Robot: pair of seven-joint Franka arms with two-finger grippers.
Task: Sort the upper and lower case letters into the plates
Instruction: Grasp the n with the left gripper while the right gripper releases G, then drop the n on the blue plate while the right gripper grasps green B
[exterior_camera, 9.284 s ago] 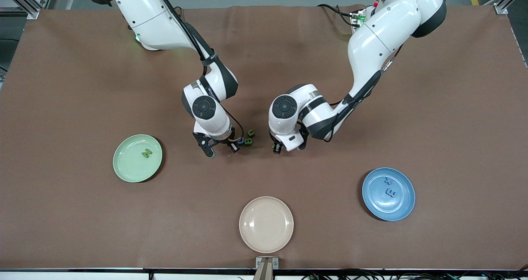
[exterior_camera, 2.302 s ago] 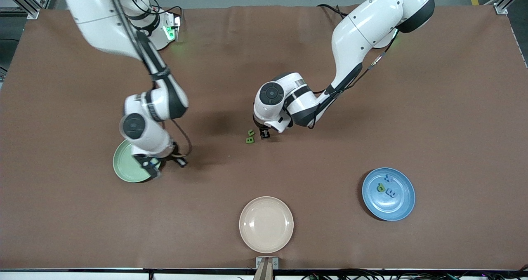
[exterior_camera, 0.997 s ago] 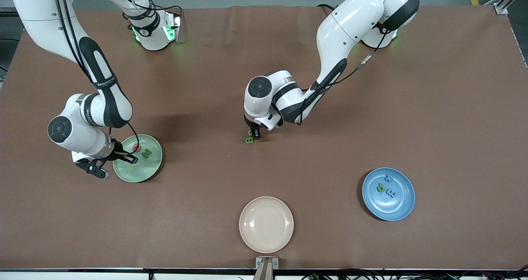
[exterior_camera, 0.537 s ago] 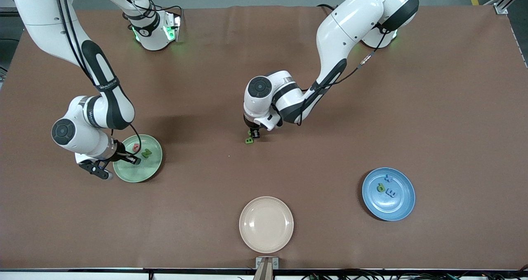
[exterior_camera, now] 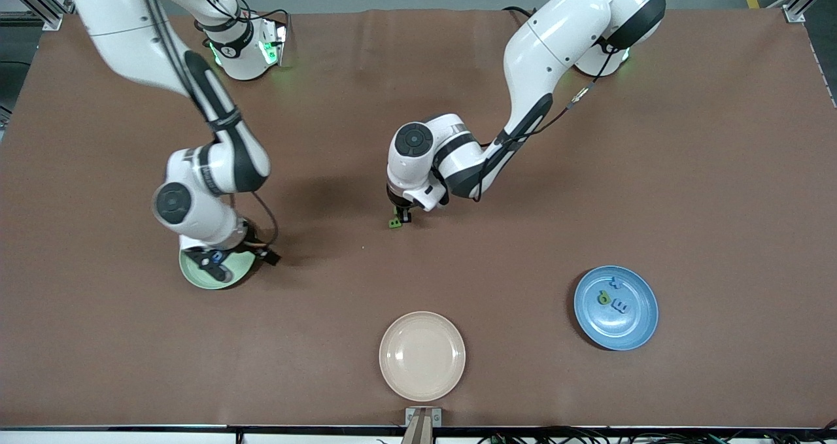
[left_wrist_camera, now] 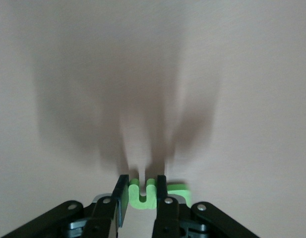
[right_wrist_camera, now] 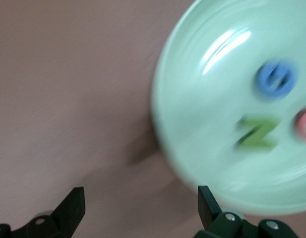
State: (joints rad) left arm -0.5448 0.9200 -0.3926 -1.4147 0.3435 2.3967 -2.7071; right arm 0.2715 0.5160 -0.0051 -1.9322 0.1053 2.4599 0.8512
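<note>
The left gripper (exterior_camera: 399, 218) is down at the middle of the brown table (exterior_camera: 654, 169), its two fingers (left_wrist_camera: 120, 198) pinched tight on a small bright green letter (left_wrist_camera: 143, 194). In the left wrist view that letter sits between the black fingers with part of it sticking out past one of them, and it rests on or just above the tabletop; I cannot tell which. From the front, a bit of green (exterior_camera: 395, 223) shows right at the fingertips.

The right gripper (exterior_camera: 225, 262) hangs over the mint green plate (exterior_camera: 196, 275) toward the right arm's end of the table, its jaws spread wide with nothing between them. The right wrist view looks down past the two fingers (right_wrist_camera: 73, 208) onto that plate (right_wrist_camera: 192, 148), where three letters lie: a blue round one (right_wrist_camera: 275, 78), a green Z (right_wrist_camera: 258, 133) and a pinkish red one (right_wrist_camera: 305, 124) at the picture's edge.

Toward the left arm's end of the table lies the blue plate (exterior_camera: 637, 329), holding a green letter (exterior_camera: 604, 297), a blue one (exterior_camera: 619, 307) beside it and another small blue one (exterior_camera: 614, 282) near the rim. A beige plate (exterior_camera: 422, 378) lies nearest the front camera, between the two coloured plates.
</note>
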